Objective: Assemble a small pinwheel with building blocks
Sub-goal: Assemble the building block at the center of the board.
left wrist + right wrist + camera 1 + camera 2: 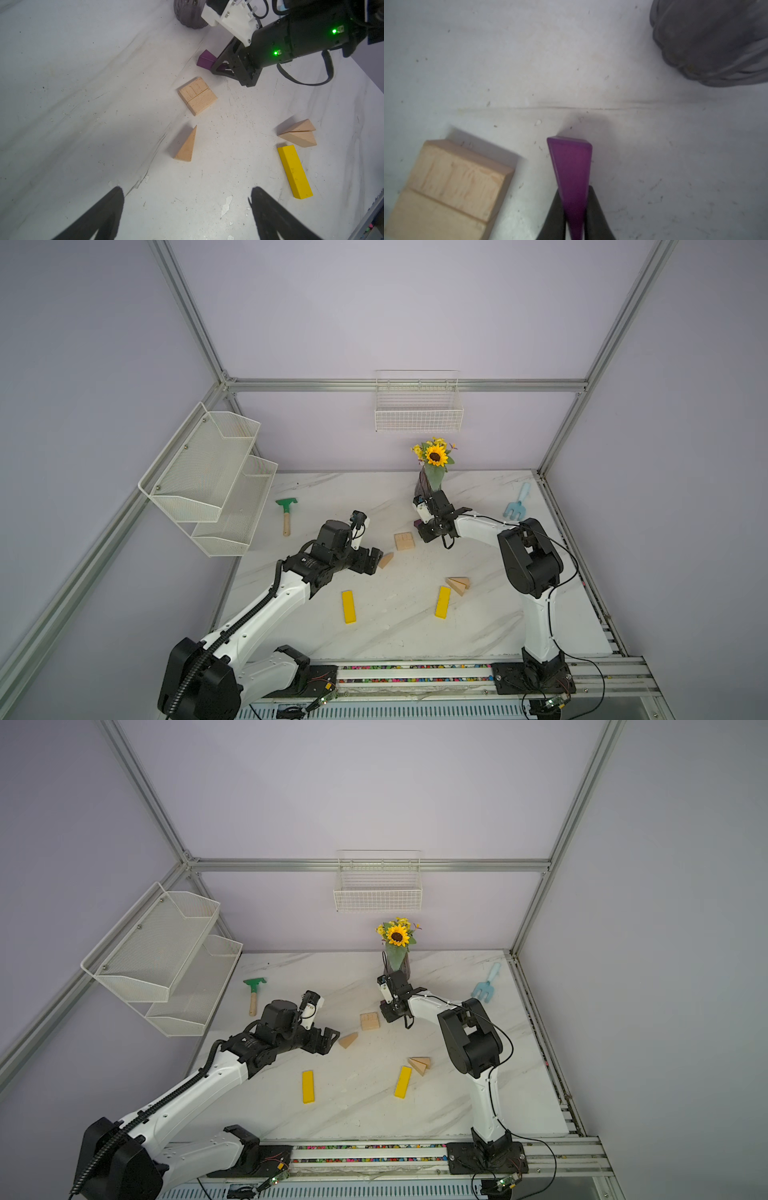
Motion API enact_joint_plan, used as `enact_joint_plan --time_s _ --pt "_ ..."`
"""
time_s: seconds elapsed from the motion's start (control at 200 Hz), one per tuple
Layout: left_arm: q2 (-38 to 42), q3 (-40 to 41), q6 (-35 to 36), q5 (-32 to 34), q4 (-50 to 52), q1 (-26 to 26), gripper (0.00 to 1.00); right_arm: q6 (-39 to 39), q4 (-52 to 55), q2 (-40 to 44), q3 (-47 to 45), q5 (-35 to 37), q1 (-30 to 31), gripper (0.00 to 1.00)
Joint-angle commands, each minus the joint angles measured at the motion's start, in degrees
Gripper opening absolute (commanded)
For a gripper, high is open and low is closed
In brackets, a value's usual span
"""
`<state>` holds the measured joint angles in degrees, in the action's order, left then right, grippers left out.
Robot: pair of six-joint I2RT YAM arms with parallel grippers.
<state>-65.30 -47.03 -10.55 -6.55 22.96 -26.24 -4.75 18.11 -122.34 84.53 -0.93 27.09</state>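
Observation:
My right gripper (pixel 574 190) is shut on the thin end of the purple wedge (pixel 572 166), low over the table beside the two plain rectangular blocks (pixel 404 541), which lie side by side as a square. In a top view my left gripper (pixel 376 558) stands open and empty just left of a single wood wedge (pixel 186 146). Two more wood wedges (pixel 458 585) lie together next to one yellow bar (pixel 442 602). The other yellow bar (pixel 348 606) lies apart, nearer the left arm.
The dark vase with sunflowers (pixel 428 485) stands right behind the right gripper. A green toy hoe (pixel 286 510) lies at the back left and a light blue rake (pixel 517 502) at the back right. White mesh shelves (pixel 208 477) hang over the table's left edge.

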Motion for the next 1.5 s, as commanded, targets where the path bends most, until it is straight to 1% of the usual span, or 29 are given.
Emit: enact_joint_plan --time_s 0.0,0.25,0.435,0.71,0.74,0.77,1.2,1.355,1.495 --pt "1.89 -0.09 -1.4 -0.9 -1.08 0.54 0.96 2.84 4.61 -3.87 3.27 0.61 -0.2 0.0" --pt "1.33 0.0 -1.41 -2.9 -0.74 0.49 0.97 3.8 6.79 -8.6 12.98 -0.5 0.39 0.0" --pt "0.96 0.33 -1.41 -4.51 -1.32 0.49 0.98 3.62 8.89 -12.14 19.66 -0.92 2.63 0.0" --pt "1.34 0.86 -1.41 -4.53 -1.25 0.42 0.99 3.96 11.94 -16.48 27.43 -1.2 5.73 0.01" --pt "1.4 0.84 -1.41 -4.57 -1.34 0.49 0.99 4.09 12.16 -16.83 27.82 -1.29 6.06 0.01" --pt "1.41 0.95 -2.95 -4.65 -1.34 0.49 0.99 4.15 12.3 -17.08 28.21 -1.35 6.41 0.01" --pt "1.76 1.45 -3.28 -4.72 -1.34 0.47 1.0 4.79 13.39 -19.4 30.85 -2.12 9.28 0.03" --pt "1.97 1.74 -3.43 -4.7 -1.45 0.49 1.0 4.62 13.57 -18.79 29.77 -2.1 9.65 0.03" --pt "2.02 2.01 -3.6 -4.71 -1.68 0.43 1.0 4.58 12.48 -17.08 26.91 -2.19 9.8 0.03"
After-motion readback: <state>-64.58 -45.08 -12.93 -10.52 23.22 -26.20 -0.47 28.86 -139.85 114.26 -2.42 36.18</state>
